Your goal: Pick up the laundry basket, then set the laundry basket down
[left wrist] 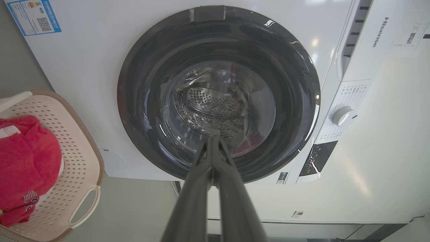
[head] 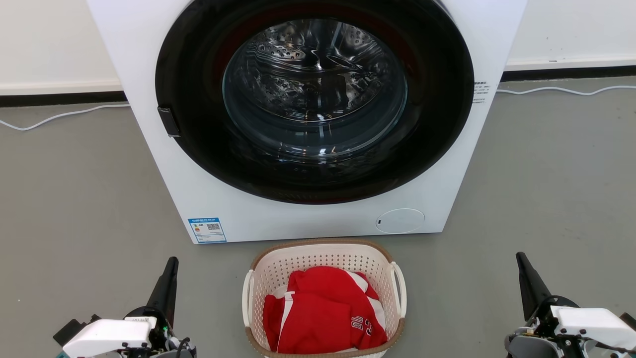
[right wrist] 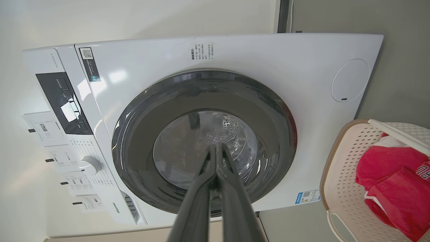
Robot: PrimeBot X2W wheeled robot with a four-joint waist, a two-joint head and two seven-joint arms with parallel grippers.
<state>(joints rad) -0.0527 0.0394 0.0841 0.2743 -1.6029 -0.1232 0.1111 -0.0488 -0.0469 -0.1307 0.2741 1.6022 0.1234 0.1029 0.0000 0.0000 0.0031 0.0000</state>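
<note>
Head camera first: we see the laundry basket [head: 318,261] standing on the grey floor [head: 74,199] just in front of the white washer [head: 308,223], centred between our two arms, with a red garment [head: 323,313] heaped inside it. Our left gripper [head: 171,266] rises at the lower left and our right gripper [head: 521,261] at the lower right, each well apart from the basket's white side handles and touching nothing. From the left wrist we look along the left gripper [left wrist: 215,139], whose two dark fingers meet at the tips, closed on nothing, against the washer's round door [left wrist: 218,43]; the laundry basket [left wrist: 77,161] sits at the left edge of that view. From the right wrist the right gripper [right wrist: 216,148] is likewise pressed together and empty, with the laundry basket [right wrist: 346,174] at the lower right.
</note>
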